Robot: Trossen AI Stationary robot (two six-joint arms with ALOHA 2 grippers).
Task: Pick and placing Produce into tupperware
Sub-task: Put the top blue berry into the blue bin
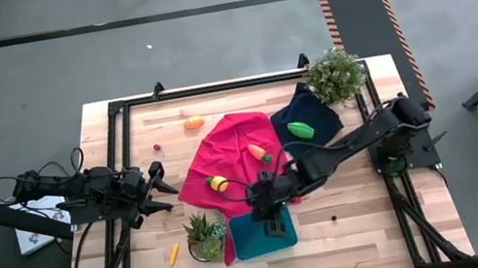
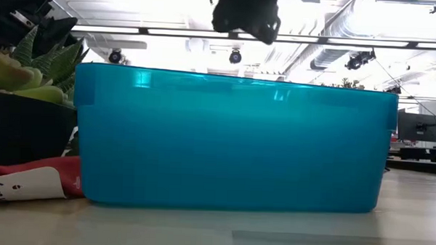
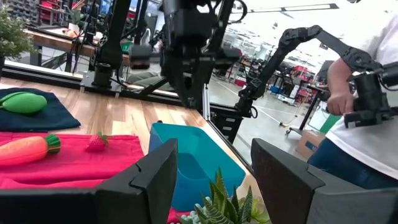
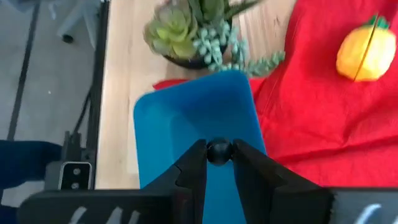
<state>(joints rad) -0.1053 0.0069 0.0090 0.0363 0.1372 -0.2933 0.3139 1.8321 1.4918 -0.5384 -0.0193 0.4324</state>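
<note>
The teal tupperware [image 1: 264, 234] stands near the table's front edge, beside a small succulent pot [image 1: 205, 238]. Above it hangs my right gripper [image 4: 217, 153], shut on a small dark round piece of produce [image 4: 218, 150]; the low view shows the same gripper [image 2: 243, 18] above the rim. On the red cloth [image 1: 222, 152] lie a carrot [image 1: 259, 153] and a yellow-orange piece [image 1: 218, 183]. A green oval [image 1: 300, 129] rests on the navy cloth. My left gripper [image 1: 158, 190] waits open at the table's left edge. My right gripper pinches the small dark round piece [image 4: 218, 150] between its two fingertips [image 4: 198, 155]. The fingers slant downward, coming from the table's right side. The piece is lifted clear, hanging over the open tupperware [image 4: 199, 118].
An orange piece [image 1: 193, 121] lies at the back and a thin yellow stick [image 1: 173, 254] at the front left. A leafy potted plant [image 1: 335, 75] stands at the far right corner. A small strawberry [image 3: 96, 142] lies on the red cloth. A person [image 3: 357, 112] stands beyond the table.
</note>
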